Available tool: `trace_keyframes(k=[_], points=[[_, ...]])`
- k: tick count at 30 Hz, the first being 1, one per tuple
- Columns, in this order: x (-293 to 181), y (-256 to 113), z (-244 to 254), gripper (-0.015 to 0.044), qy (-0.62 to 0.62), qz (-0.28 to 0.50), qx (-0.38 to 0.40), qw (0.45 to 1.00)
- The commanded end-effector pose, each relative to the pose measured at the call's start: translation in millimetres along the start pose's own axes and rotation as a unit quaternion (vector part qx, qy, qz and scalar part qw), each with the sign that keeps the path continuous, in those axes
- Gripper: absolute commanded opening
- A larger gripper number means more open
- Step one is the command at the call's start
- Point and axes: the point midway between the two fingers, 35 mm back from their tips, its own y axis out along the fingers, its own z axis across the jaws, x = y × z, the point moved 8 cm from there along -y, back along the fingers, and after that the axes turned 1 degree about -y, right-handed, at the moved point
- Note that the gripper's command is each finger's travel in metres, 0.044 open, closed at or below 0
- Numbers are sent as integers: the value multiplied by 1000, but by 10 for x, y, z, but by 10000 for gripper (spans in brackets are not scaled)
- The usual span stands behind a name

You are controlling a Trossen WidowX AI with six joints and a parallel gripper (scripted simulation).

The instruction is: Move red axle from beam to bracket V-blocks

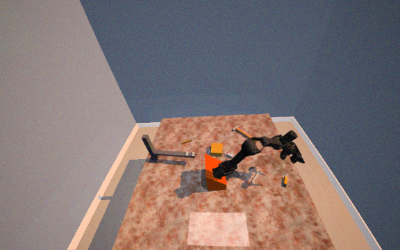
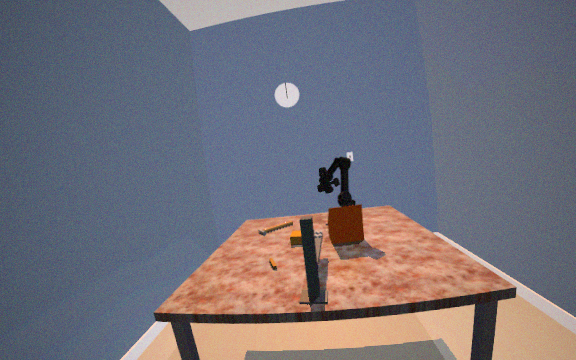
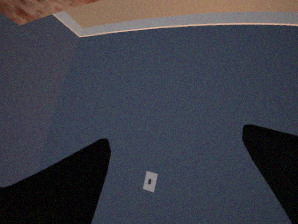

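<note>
Blue walls surround our mottled tabletop [image 1: 172,208] [image 2: 398,270]; we hold our tool [image 1: 298,160] [image 2: 325,189] [image 3: 176,139] released, fingers apart, high on the right.

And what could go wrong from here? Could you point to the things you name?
1. Blind start: the wrist view shows mostly wall between the open jaws [image 1: 293,160] [image 2: 328,189], and I can't make out the red axle anywhere, so a grasp could miss.
2. Collision: the pale blocks [image 1: 189,154] sit near the free end of a long grey bar [image 1: 169,153], with a yellow block [image 1: 217,148] [image 2: 295,237] nearby. A low sweep might clip either.
</note>
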Motion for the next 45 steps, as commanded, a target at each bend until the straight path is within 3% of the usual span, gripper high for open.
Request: trace_keyframes(k=[1,7,10,14,20,29,37,45], points=[[-16,-10,6,426,0,0,0,1000],[-6,-80,-63,440,-62,-12,-18,998],[177,-171,-271,440,-211,-32,-65,975],[485,-403,-589,440,-442,-34,-158,882],[908,-799,-938,440,-717,22,-264,645],[1349,-1330,-1172,440,-890,150,-330,278],[1716,-1848,-1231,440,-896,294,-318,-97],[2046,-2357,-1147,440,-751,426,-228,-450]])
